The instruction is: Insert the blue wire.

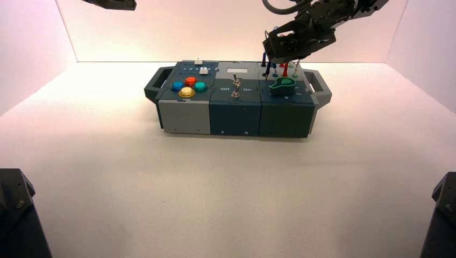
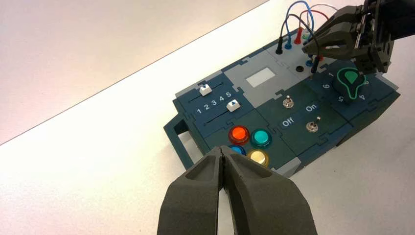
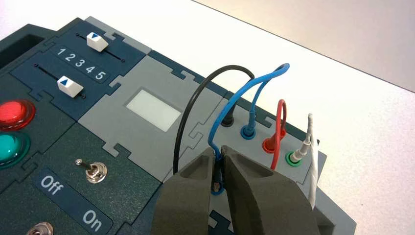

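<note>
Blue wire (image 3: 240, 91) had one end in; right end effector (image 3: 220, 155) grasped the other at its socket (image 3: 217, 191), seating unclear. Left end effector (image 2: 221, 151) hung clenched, up left

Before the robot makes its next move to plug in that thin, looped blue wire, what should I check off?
1. Right gripper shut on the blue wire's near plug, over the sockets: ok.
2. Wire's other plug in the blue-ringed far-row socket: ok.
3. Held plug above the blue-ringed near-row socket: ok.
4. Held plug fully seated: cannot tell.
5. Thin black wire's near plug in the round black socket: not ok.
6. Left gripper away from the sockets: ok.
</note>
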Motion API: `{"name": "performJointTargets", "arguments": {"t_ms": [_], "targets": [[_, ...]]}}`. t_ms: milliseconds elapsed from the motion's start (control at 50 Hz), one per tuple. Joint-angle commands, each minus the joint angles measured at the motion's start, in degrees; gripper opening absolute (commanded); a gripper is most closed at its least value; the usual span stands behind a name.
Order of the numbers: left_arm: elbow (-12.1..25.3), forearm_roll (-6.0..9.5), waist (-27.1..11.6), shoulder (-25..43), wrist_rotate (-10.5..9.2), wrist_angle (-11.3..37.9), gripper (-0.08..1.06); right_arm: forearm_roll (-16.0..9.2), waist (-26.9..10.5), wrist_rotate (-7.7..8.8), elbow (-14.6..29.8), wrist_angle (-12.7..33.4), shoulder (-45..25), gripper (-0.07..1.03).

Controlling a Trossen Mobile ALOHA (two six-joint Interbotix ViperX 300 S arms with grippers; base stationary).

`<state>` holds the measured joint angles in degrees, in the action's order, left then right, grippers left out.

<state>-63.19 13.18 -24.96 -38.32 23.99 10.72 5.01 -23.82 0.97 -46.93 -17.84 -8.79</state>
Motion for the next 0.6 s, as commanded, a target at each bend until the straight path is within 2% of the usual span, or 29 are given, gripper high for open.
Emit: {"name": "performJointTargets", "arguments": {"t_ms": [20, 600], "targets": [[0.97, 0.09, 0.18, -0.35, 0.18, -0.53, -0.03, -0.09, 0.00, 0.00, 1.41, -0.70, 0.53, -0.02], [0.97, 0.09, 0.18, -0.62, 0.18, -0.62, -0.03, 0.09, 0.00, 0.26, 2.11, -0.70, -0.26, -0.02]]}}
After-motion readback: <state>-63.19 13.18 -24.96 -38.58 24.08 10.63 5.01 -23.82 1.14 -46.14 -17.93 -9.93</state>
